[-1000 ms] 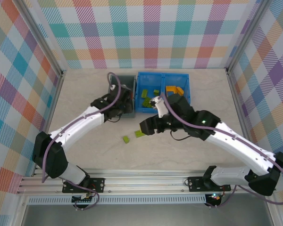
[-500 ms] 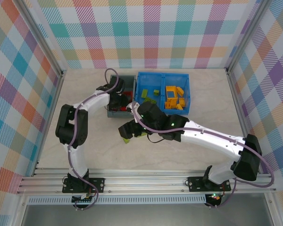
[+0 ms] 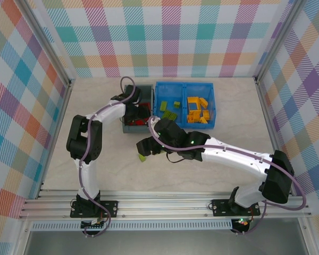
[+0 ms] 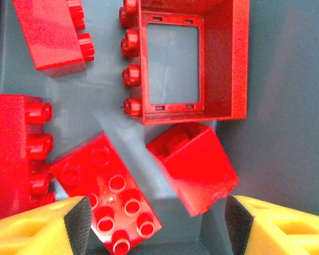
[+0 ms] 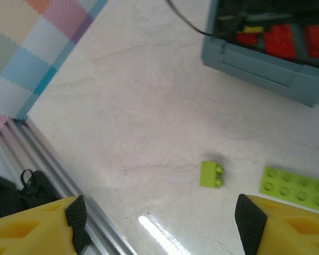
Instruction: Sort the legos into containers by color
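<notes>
My left claw (image 4: 157,223): pads wide apart, gripping nothing, low over the grey bin (image 4: 276,79).
Contents there: red bricks (image 4: 111,196), one open red frame (image 4: 223,58).
My right claw (image 5: 159,223): wide, empty, above the surface (image 5: 149,106).
Loose on it: small lime brick (image 5: 210,174), lime plate (image 5: 295,187) near it.
Blue bin (image 3: 183,83): green bricks (image 3: 167,112) in left compartment, orange bricks (image 3: 196,114) in right.

Robot lab cell: plaid walls (image 3: 170,37), aluminium rail (image 3: 165,204), bolted arms (image 3: 234,155).
</notes>
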You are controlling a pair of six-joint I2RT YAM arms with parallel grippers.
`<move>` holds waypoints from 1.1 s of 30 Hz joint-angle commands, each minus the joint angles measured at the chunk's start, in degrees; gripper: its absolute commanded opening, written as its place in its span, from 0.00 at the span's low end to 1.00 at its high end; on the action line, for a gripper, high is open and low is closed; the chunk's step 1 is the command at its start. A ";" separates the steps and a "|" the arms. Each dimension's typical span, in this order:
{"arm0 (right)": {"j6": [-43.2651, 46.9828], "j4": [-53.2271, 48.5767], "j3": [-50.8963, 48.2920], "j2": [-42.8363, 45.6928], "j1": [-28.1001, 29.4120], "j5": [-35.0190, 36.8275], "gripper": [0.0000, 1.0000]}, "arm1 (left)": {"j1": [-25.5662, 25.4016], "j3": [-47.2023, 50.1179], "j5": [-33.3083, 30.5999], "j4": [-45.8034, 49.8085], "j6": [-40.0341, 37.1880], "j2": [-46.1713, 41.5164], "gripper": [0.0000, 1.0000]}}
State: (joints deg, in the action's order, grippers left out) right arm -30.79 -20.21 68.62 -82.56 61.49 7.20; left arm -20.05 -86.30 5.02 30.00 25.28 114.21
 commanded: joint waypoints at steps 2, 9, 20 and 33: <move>-11.76 -5.36 -0.54 0.32 0.03 8.97 0.76 | -0.48 3.22 -1.78 0.68 -0.21 -11.41 0.69; -35.72 -16.19 4.53 -9.20 -2.96 10.57 0.77 | -6.00 15.00 -8.28 1.22 2.77 -34.36 0.71; -59.37 -20.73 13.03 -26.35 -10.92 -4.39 0.76 | -22.91 26.89 -10.89 5.29 2.95 -68.38 0.75; -69.69 -21.09 16.37 -33.53 -11.46 -8.40 0.72 | -22.86 28.21 -10.62 7.15 4.06 -72.17 0.75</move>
State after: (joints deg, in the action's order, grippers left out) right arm -96.07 -39.94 84.82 -115.37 50.11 -0.05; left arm -42.37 -58.30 -5.21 37.52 28.99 41.67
